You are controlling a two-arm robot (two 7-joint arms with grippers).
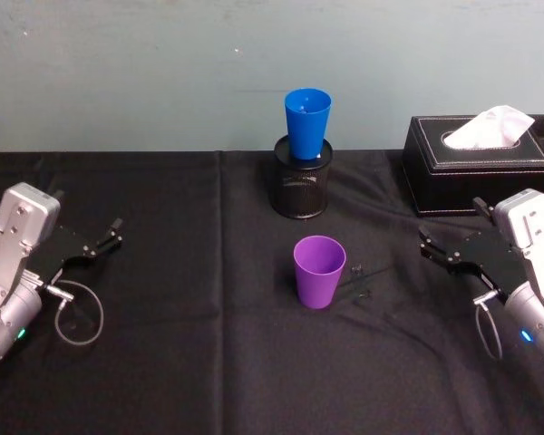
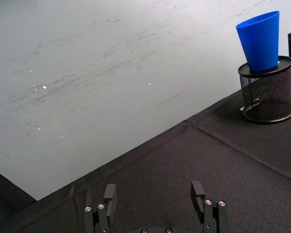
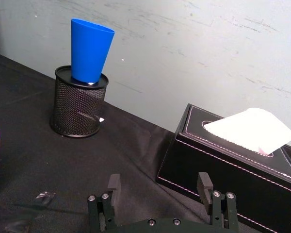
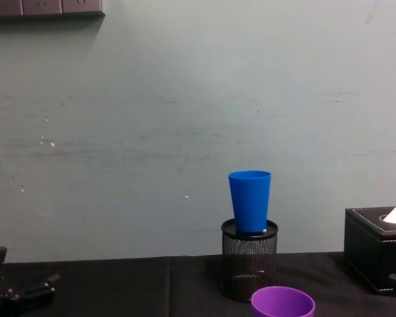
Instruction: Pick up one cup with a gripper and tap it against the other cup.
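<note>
The purple cup (image 1: 319, 272) stands upright; blue cup (image 1: 307, 122) tops mesh holder (image 1: 299, 192).

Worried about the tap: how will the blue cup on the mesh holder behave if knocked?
The blue cup likely tips easily: it stands tall, narrow end down, on the black mesh holder. It is probably light, since it looks like thin, empty plastic, so a gentle knock may shift it. Its smooth wall may let the purple cup glance off.

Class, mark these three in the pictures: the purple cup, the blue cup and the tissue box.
purple cup (image 1: 318, 285): head view, on its outer wall.
blue cup (image 1: 306, 131): head view, on its outer wall.
tissue box (image 1: 471, 188): head view, on its front face.
</note>
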